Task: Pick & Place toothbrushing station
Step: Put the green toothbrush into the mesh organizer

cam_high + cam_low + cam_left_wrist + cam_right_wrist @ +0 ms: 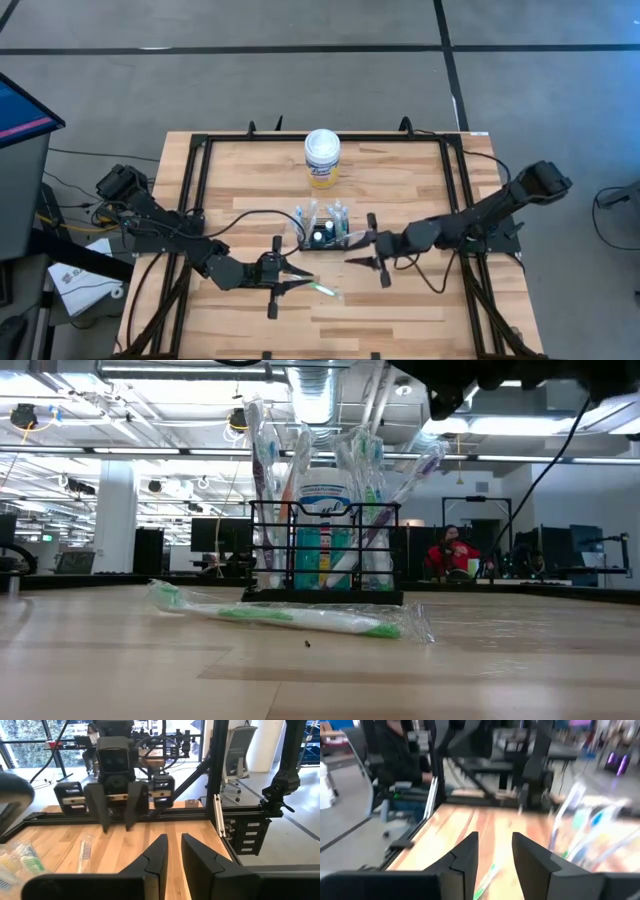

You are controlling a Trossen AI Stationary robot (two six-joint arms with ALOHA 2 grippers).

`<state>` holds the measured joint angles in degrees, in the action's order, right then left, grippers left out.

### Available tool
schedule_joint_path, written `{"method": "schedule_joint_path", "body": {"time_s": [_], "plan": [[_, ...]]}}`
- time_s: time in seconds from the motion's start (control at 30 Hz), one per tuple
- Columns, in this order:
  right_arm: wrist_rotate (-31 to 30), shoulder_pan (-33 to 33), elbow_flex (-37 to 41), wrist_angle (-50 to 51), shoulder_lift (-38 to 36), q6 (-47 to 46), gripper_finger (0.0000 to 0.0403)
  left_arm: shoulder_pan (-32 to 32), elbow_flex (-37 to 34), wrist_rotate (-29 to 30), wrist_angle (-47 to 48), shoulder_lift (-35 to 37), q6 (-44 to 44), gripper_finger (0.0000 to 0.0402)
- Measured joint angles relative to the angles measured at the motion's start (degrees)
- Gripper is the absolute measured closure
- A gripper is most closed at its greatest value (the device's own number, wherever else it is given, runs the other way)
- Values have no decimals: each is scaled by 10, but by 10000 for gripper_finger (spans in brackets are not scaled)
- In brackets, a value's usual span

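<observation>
1. The toothbrushing station (322,234) sits just below the middle of the overhead frame, a small black wire caddy stuffed with upright toothbrushes and two small white-capped bottles of blue-green liquid. In the low view it's dead centre, flat on the wooden table (400,170), brushes fanning out the top. Nothing is lifting it.

2. A wrapped green-and-white toothbrush (290,616) lies flat on the wood in front of the caddy in the low view. Overhead it's the pale green sliver at lower centre, just past the left gripper (300,285). My guess is it's a loose piece meant for the caddy, but that's a guess.

3. The left gripper's fingers (157,855) are empty with only a thin gap between them, so released, nothing pinched. It points toward the loose brush, which reads to me as lined up for a pickup or just let go. Can't say which.

4. The right gripper (362,250) hangs right beside the caddy's right edge in the overhead shot, not clearly touching it. Its own camera shows a clear gap between the fingers (465,852) with bare wood in between, so open and empty. That spot makes sense if it's about to grab the caddy wall or a brush.

5. The white-lidded canister with the yellow label (322,158) stands at upper centre, well apart from everything. Looks parked out of the way.
</observation>
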<state>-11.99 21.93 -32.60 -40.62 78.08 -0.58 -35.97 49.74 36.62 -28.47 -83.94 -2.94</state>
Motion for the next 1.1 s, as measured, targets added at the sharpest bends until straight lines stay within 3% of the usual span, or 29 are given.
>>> {"method": "schedule_joint_path", "body": {"time_s": [0.13,0.37,0.6,1.1], "plan": [[0,22,-51,102,12,-56,295,0,0,0,0,0,1,352],[0,51,-106,114,97,-81,295,0,0,0,0,0,1,352],[0,38,-193,183,201,-90,296,-6,0,-5,1,11,-2,352],[15,13,-347,359,330,-145,296,-55,0,-5,10,39,12,352]]}}
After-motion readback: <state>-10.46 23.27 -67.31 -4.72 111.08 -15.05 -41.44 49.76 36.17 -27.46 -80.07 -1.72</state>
